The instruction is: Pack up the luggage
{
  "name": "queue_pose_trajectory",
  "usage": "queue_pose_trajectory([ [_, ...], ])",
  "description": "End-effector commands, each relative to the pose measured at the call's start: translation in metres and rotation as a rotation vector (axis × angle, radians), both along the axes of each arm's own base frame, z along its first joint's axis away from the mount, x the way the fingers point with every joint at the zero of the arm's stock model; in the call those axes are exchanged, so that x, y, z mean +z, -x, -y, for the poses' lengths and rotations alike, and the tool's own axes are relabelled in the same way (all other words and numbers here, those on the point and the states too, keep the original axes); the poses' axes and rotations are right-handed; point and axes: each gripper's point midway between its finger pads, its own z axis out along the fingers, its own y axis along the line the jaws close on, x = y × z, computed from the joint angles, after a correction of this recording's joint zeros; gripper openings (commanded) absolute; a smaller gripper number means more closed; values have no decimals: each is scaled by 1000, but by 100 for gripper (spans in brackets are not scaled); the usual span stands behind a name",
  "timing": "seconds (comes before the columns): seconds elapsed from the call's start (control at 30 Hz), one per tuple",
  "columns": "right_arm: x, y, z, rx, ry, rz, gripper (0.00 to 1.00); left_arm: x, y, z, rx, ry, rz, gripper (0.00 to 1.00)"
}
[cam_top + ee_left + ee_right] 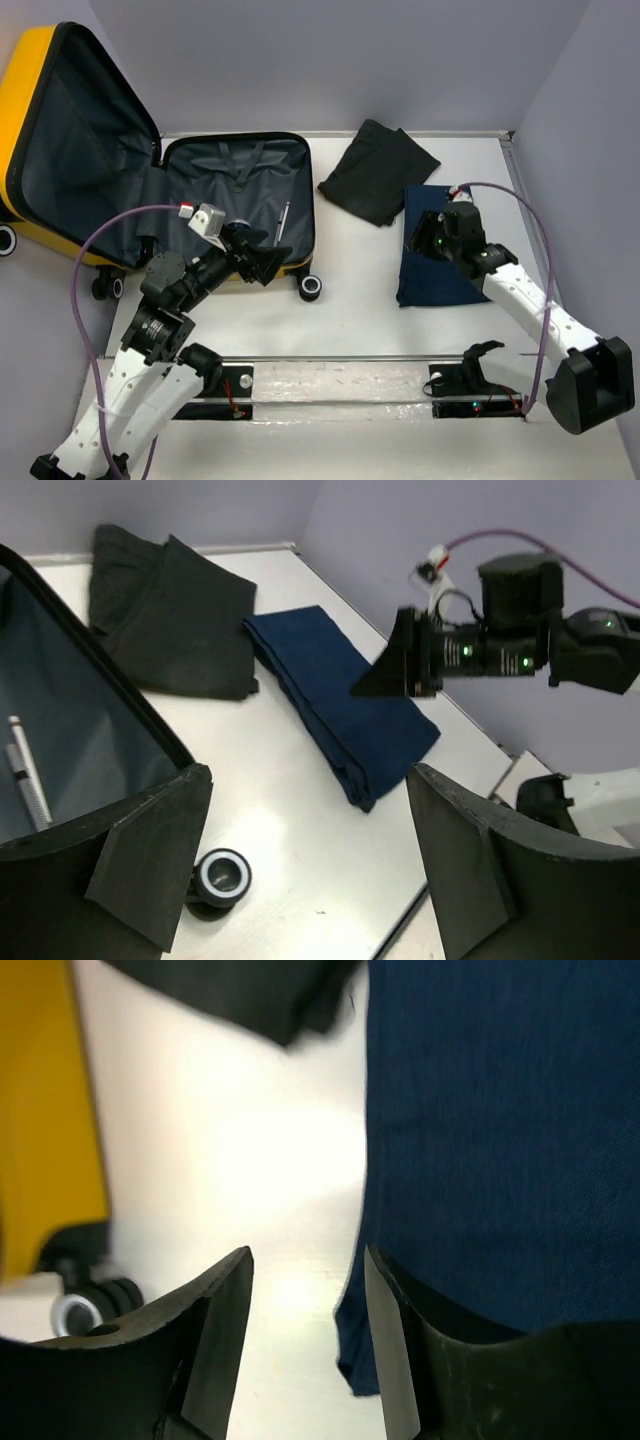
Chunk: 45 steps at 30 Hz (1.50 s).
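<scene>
We judge the luggage (pixel 100 150) stiff, slick, probably light; grip its lid rim. Left gripper (pixel 305 780) fingers wide apart; right gripper (pixel 308 1260) fingers parted, seemingly empty.

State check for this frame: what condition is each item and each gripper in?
luggage: open flat, lid leaning back, pen inside, no clothes in it.
black clothes: folded, on the table, not packed.
navy clothes: folded, on the table, not packed.
left gripper: open, empty.
right gripper: partly open, empty, over the navy clothes' edge.
</scene>
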Motion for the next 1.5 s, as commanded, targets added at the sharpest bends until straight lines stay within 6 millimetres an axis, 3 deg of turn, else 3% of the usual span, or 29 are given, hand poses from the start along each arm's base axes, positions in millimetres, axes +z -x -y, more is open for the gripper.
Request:
queue_pose_trajectory([
  [0.0,75,-27,25,-103,61,190,59,21,6,31,-171,113,-30,84],
  [0.07,91,-27,30,-127,58,237,60,15,-3,45,-193,141,-113,72],
  [0.1,95,-26,32,-142,53,249,60,23,0,56,-224,155,-109,69],
  [0.17,113,-21,42,-189,50,312,61,13,-9,78,-226,134,-167,67],
  [0.2,121,-19,50,-228,58,342,62,23,-6,93,-220,131,-149,65],
  [0.23,128,-16,56,-253,60,368,64,21,-9,104,-213,116,-160,64],
  [0.27,136,-11,61,-273,60,394,66,3,-19,121,-197,70,-204,64],
  [0.3,154,-1,70,-301,53,446,69,10,-27,129,-169,72,-195,64],
  [0.33,162,4,76,-321,59,468,72,4,-32,139,-165,55,-212,64],
  [0.37,171,10,90,-380,85,493,74,-21,-42,156,-159,6,-260,64],
  [0.43,190,27,112,-470,114,540,80,-27,-57,174,-157,-10,-275,67],
  [0.47,194,31,118,-493,124,553,82,-57,-67,191,-157,-69,-327,68],
  [0.5,200,38,125,-521,125,568,85,-50,-74,203,-174,-65,-320,70],
  [0.53,202,41,129,-541,128,577,87,-58,-79,214,-183,-83,-333,72],
  [0.57,205,44,131,-544,123,588,88,-90,-88,229,-185,-135,-383,74],
  [0.6,208,46,130,-537,114,597,89,-80,-94,244,-199,-129,-372,79],
  [0.67,217,49,126,-514,80,623,90,-97,-104,264,-213,-164,-404,84],
  [0.7,220,49,118,-470,60,627,91,-130,-113,276,-211,-218,-445,87],
  [0.73,222,48,109,-426,40,628,91,-120,-122,290,-211,-209,-424,92],
  [0.77,221,48,106,-409,34,625,92,-152,-134,298,-180,-261,-451,95],
  [0.8,220,47,102,-390,24,622,92,-144,-145,308,-168,-257,-439,99],
  [0.87,218,46,92,-334,8,618,92,-161,-158,318,-147,-288,-454,99],
  [0.9,214,45,90,-322,13,610,92,-194,-163,323,-141,-330,-489,99],
  [0.93,212,45,88,-309,13,606,92,-188,-170,332,-144,-323,-487,99],
  [1.0,209,45,84,-278,9,606,92,-213,-177,337,-134,-340,-514,99],
  [1.17,200,46,79,-241,15,597,92,-234,-193,344,-105,-330,-540,99],
  [1.2,200,45,78,-234,14,600,92,-249,-192,346,-113,-346,-564,99],
  [1.37,196,42,72,-209,2,601,92,-264,-193,359,-134,-328,-590,98],
  [1.47,193,40,68,-196,-4,600,92,-277,-184,376,-195,-310,-627,95],
])
